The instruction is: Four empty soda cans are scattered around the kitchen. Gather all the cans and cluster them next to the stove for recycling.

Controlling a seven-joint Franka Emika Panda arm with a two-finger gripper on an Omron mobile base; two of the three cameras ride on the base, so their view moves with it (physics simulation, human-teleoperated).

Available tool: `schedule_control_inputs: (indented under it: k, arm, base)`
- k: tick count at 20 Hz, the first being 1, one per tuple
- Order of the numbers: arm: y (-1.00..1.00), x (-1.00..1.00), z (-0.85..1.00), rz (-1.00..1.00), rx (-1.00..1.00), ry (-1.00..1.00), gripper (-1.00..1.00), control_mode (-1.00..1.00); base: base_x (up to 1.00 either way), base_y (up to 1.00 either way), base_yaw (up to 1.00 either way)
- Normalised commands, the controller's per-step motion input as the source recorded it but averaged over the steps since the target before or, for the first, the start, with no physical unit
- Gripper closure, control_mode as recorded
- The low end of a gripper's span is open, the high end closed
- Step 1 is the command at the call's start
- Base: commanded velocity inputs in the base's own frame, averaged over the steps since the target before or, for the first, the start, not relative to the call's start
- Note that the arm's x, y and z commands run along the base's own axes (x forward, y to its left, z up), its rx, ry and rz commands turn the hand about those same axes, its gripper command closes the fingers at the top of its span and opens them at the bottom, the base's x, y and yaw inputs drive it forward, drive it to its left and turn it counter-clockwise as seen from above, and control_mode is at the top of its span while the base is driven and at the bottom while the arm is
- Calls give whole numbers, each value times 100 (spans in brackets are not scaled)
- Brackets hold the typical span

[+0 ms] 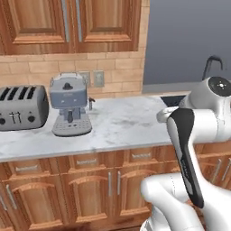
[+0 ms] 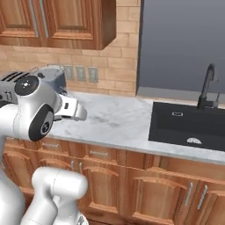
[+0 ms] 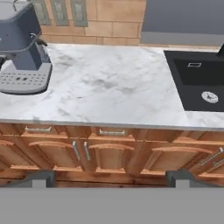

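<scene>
The surface (image 3: 113, 87) is white marble with soft grey veining, a long slab over wooden cabinets (image 3: 109, 153) with arched panel doors and slim metal handles; near its left end stands a boxy grey-blue espresso machine (image 1: 69, 109) with a perforated drip tray, and at the far left edge a rounded brushed-steel toaster (image 1: 21, 107) with dark slots; toward the right end a black rectangular sink (image 2: 189, 125) is sunk into the slab, its basin holding nothing but a round drain, a curved black faucet (image 2: 207, 85) at its back edge; the claw (image 3: 112, 178) is spread wide, gripping nothing, just above countertop height; no can or stove can be located in these views; no writing is legible.
</scene>
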Motion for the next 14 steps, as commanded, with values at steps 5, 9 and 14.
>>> schedule_control_inputs:
  k: [5,9,14]
  arm:
    - [0,0,0,0,0,0,-100,100]
    - [0,0,0,0,0,0,-100,100]
    - [0,0,0,0,0,0,-100,100]
  base:
    - [0,-79,-24]
    - [0,-56,-30]
    - [-4,-9,-40]
